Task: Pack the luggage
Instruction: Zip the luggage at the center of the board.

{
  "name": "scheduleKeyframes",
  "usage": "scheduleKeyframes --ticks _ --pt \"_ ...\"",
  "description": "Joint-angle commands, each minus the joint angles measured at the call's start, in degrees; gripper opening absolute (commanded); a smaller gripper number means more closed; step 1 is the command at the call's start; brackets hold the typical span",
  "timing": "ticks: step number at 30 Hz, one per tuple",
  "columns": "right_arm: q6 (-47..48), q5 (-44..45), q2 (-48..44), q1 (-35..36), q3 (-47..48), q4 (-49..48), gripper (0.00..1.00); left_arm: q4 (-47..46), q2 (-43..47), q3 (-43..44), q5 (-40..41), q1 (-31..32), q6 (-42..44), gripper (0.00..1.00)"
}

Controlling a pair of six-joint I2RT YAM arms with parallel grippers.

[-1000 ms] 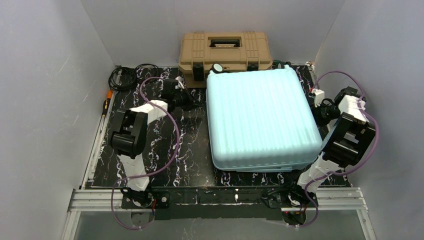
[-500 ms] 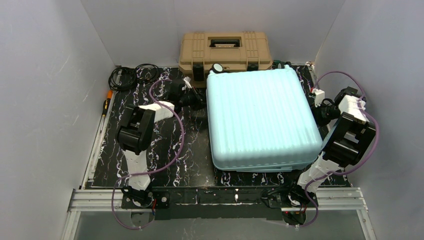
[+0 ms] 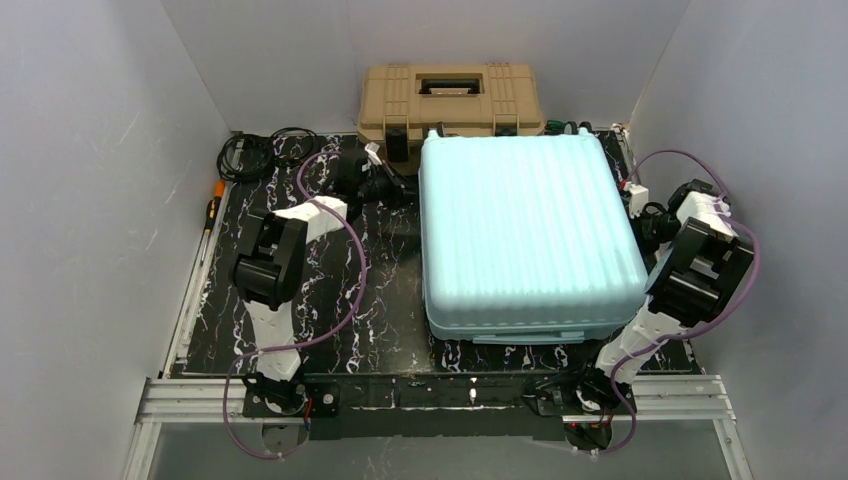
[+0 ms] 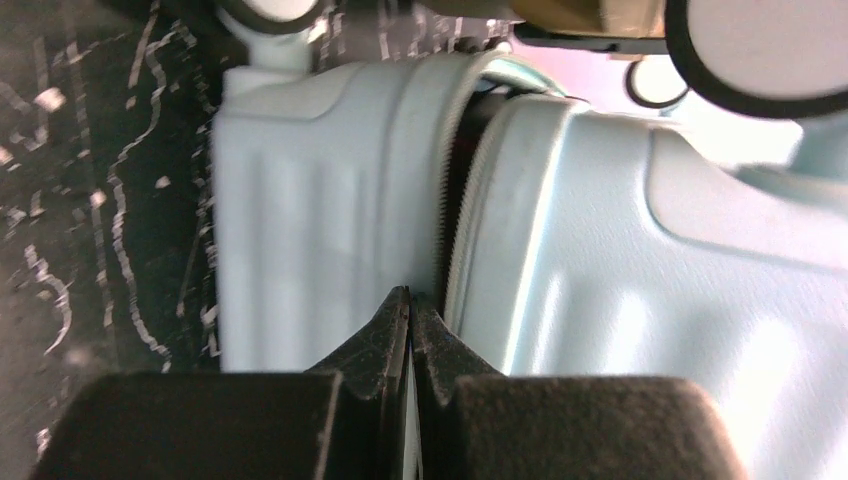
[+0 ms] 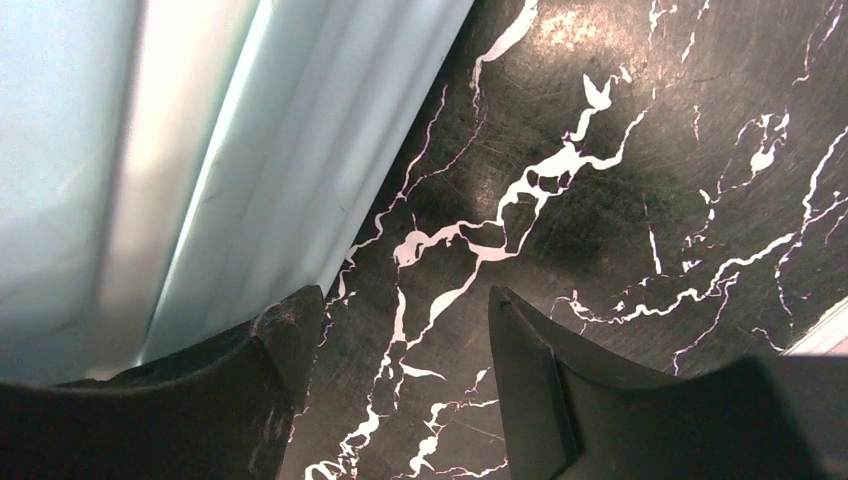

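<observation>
The luggage (image 3: 525, 235), a pale mint-blue ribbed hard-shell suitcase, lies flat and slightly open on the right half of the black marbled table (image 3: 330, 300). My left gripper (image 3: 398, 190) is at its far left corner. In the left wrist view this gripper (image 4: 410, 300) is shut, its tips pressed at the zipper seam (image 4: 452, 200) between the two shells; I see nothing between them. My right gripper (image 3: 648, 222) is beside the luggage's right side. In the right wrist view it (image 5: 405, 310) stands open over bare table, its left finger (image 5: 290, 340) against the luggage's shell (image 5: 150, 150).
A tan toolbox (image 3: 450, 100) with black latches stands behind the luggage against the back wall. A coil of black cable (image 3: 255, 155) and an orange-handled screwdriver (image 3: 213, 210) lie at the far left. A black wheel (image 4: 760, 50) of the luggage shows above the seam. Grey walls enclose three sides.
The left gripper has moved right, up to the luggage's corner. The luggage has shifted slightly back and to the right. The right gripper's jaws have widened a little.
</observation>
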State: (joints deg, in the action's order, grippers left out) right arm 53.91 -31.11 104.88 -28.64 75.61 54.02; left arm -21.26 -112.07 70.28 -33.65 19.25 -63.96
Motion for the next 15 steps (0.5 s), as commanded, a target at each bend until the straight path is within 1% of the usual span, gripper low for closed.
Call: scheduleKeyframes --ticks 1,4,9,12,15 --pt "-0.8 -1.8 0.4 1.5 -1.4 3.0 0.71 -11.1 1.9 5.7 -7.0 2.7 -5.6 0.0" --pt "-1.2 -1.2 -0.6 1.5 -2.6 1.7 0.73 -12.0 1.3 7.3 -7.7 3.0 -7.2 0.0" --pt "-1.3 -2.5 -0.6 1.5 -1.9 2.8 0.73 -11.5 -1.2 9.3 -7.5 3.8 -5.9 0.0" --pt "-1.0 -2.8 -1.9 1.5 -1.9 3.4 0.73 -7.9 -0.4 6.9 -6.2 3.3 -2.1 0.0" --pt "-0.5 -3.2 -2.8 1.6 -1.6 4.4 0.73 -2.6 1.8 4.1 -2.9 2.5 2.9 0.0"
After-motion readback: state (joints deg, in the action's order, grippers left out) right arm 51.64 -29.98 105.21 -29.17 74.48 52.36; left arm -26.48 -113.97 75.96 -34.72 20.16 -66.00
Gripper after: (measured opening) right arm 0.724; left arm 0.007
